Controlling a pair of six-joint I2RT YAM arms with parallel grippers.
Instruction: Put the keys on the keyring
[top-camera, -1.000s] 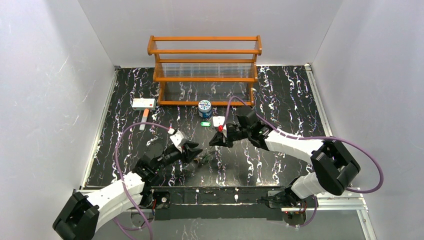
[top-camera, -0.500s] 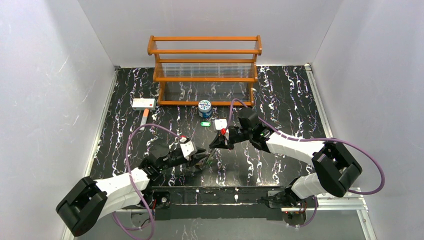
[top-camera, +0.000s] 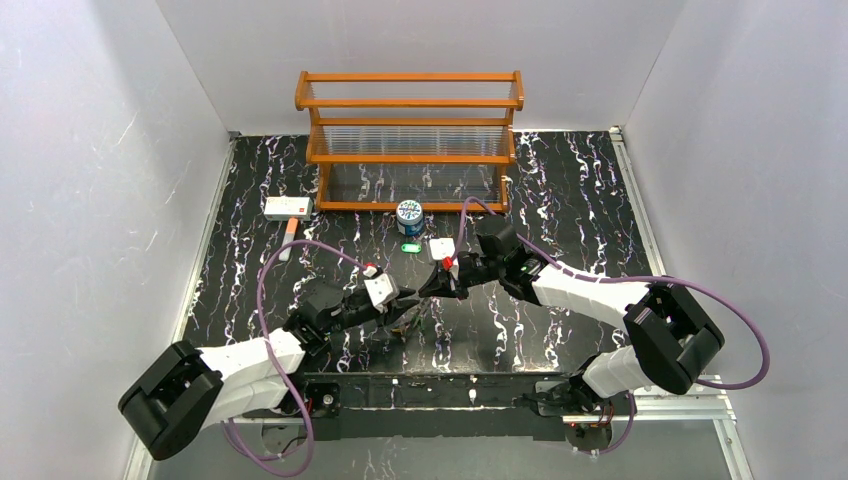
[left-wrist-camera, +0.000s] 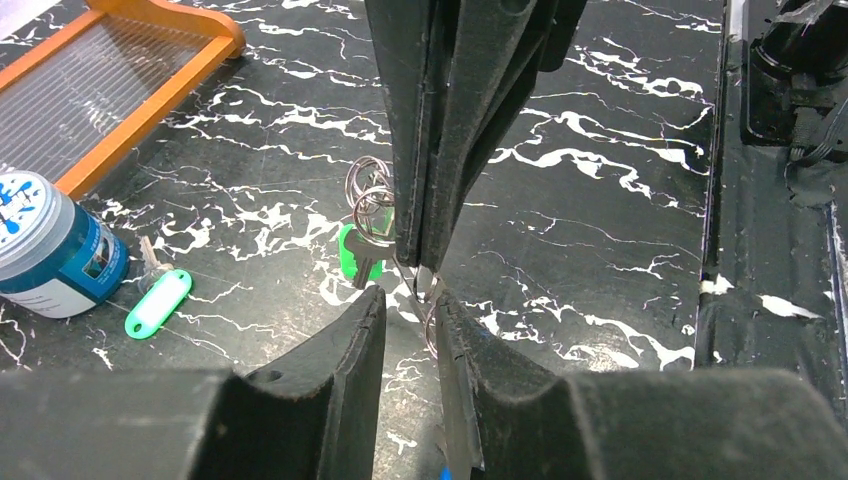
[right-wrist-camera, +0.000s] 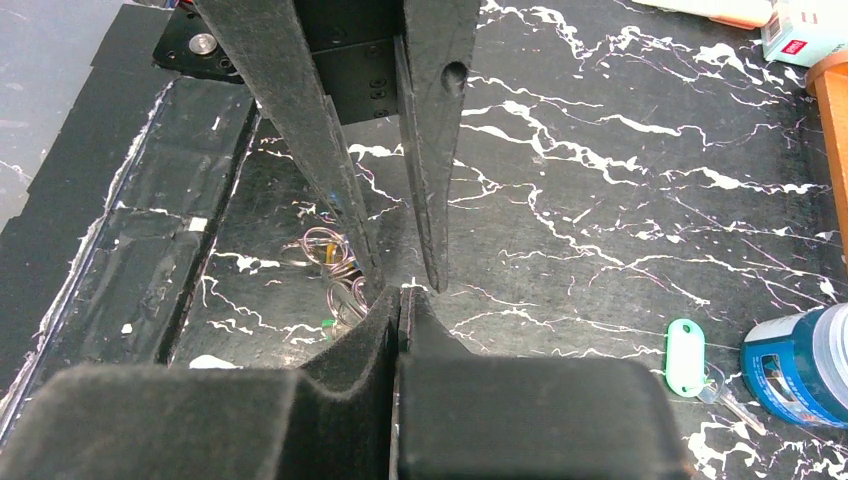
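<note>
Ok, right gripper (right-wrist-camera: 400, 295) is pressed together, nearly tip-to-tip with left gripper (left-wrist-camera: 411, 298), whose jaws stand narrowly apart. Green-headed keys (left-wrist-camera: 355, 255) hang from right gripper just beside both tips.

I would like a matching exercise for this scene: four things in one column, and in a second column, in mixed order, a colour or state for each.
Things:
1. rack
2. can
3. box
4. right hand

Colour or state:
a. shut
b. white with a red mark
c. orange
d. blue and white

Pairs: 1-c, 2-d, 3-b, 4-a
</note>
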